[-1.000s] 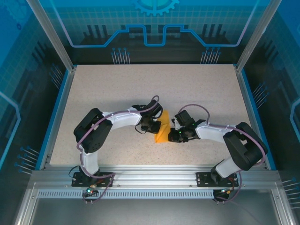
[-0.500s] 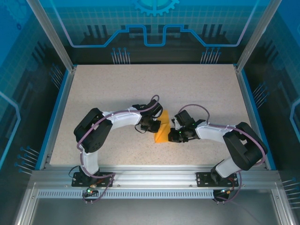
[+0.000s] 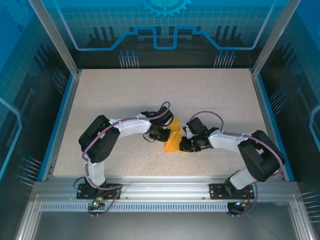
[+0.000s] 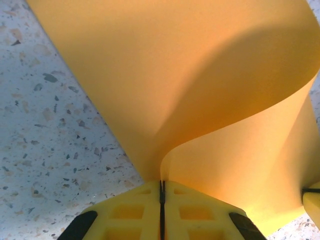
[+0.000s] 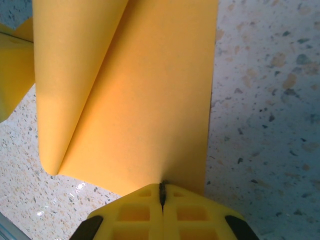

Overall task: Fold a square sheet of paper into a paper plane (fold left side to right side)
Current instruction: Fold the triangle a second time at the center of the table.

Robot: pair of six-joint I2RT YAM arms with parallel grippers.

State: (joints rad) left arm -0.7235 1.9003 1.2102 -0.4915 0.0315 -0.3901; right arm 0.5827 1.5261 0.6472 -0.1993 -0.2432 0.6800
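Nothing moved in the last second: both arms bent inward, meeting mid-table [image 3: 125,90]. Left gripper [image 3: 163,131] and right gripper [image 3: 186,144] pinch opposite edges of the square sheet of paper [image 3: 173,136], which curls between them.

I read the square sheet of paper [image 4: 165,75] as thin, matt orange stock, smooth and unmarked. The fingers [image 4: 125,212] of the left gripper [image 4: 161,186] look like moulded yellow plastic with a satin finish and recessed pockets. Those of the right gripper [image 5: 162,187] look alike. The tabletop [image 5: 265,100] is speckled beige, stone-like, with a faint sheen at seven o'clock in the right wrist view. The left arm [image 3: 100,137] and right arm [image 3: 257,160] wear glossy black and white plastic shells. The rail [image 3: 165,187] at six o'clock overhead is brushed aluminium.
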